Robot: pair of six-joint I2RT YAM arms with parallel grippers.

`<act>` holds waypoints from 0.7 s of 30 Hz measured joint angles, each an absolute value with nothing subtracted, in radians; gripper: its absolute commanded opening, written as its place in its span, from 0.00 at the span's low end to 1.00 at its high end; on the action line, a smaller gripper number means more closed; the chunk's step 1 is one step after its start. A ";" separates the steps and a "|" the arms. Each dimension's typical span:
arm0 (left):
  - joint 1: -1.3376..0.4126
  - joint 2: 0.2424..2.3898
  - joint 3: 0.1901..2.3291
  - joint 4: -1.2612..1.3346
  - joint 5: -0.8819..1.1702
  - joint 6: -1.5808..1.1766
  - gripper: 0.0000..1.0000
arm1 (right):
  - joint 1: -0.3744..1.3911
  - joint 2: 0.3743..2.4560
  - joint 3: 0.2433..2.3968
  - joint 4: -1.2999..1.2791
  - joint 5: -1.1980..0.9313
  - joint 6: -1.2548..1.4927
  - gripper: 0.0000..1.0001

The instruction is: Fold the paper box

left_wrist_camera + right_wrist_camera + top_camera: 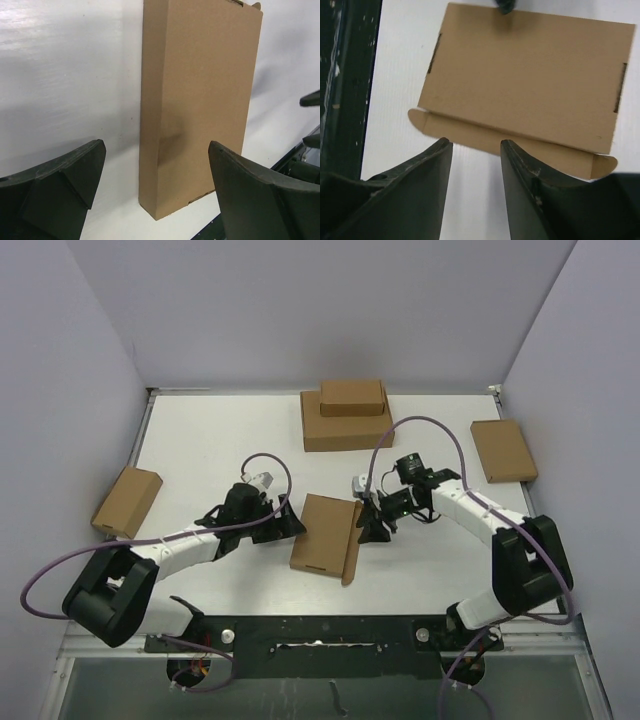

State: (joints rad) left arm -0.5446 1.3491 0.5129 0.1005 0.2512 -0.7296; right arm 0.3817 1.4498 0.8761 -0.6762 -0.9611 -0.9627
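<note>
My left fingers (60, 180) are spread wide with nothing in them. The paper box (200, 100) lies flat on the table (60, 65) just ahead, lined up with the gap between them. My right fingers (420, 185) stand partly apart, gripping nothing. The box's loose flap (555, 152) sits untucked just past their tips, bare table showing in the gap. The box lies between my two pairs of fingers.

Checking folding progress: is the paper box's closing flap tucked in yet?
Not tucked: the paper box shows its flap sticking out beyond its edge.
</note>
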 measured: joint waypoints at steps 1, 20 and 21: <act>-0.547 1.351 0.513 0.105 0.250 -0.734 0.84 | 0.377 1.483 0.908 -0.660 -0.971 -0.888 0.42; -0.565 1.351 0.500 0.147 0.235 -0.810 0.84 | 0.286 1.789 0.976 -0.450 -1.013 -0.101 0.41; -0.566 1.351 0.499 0.148 0.234 -0.810 0.84 | 0.288 1.794 0.981 -0.450 -1.010 -0.093 0.40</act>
State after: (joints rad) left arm -0.5663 1.3514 0.4992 0.1478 0.2344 -0.8104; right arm 0.2882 1.7935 0.9810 -0.4496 -1.0100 -0.0933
